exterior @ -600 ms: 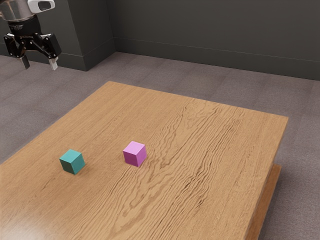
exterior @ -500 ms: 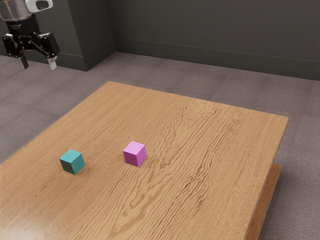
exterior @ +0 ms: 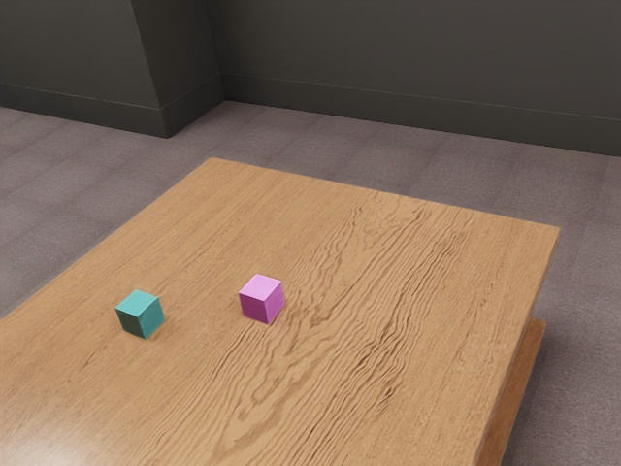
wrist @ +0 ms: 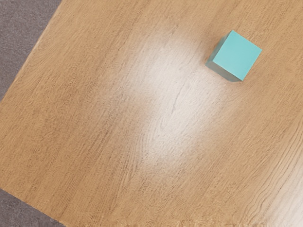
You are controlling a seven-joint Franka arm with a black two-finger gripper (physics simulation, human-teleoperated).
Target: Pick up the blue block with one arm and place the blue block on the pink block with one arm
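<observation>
A small blue-green block (exterior: 141, 314) rests on the wooden table (exterior: 388, 291) toward the exterior view's left. A pink block (exterior: 262, 298) stands on the same table a short way to its right, apart from it. In the wrist view the blue block (wrist: 234, 55) lies well off from the point under my hand, with bare wood (wrist: 142, 142) below the camera.
The table's left edge (wrist: 28, 61) and a near corner with grey floor (wrist: 19, 208) are in the wrist view. In the exterior view the table's right edge (exterior: 529, 330) drops to the floor, and dark walls (exterior: 388, 49) stand behind.
My gripper, open at the exterior view's upper left half a second ago, has moved out of that view. Both blocks have stayed where they were.
</observation>
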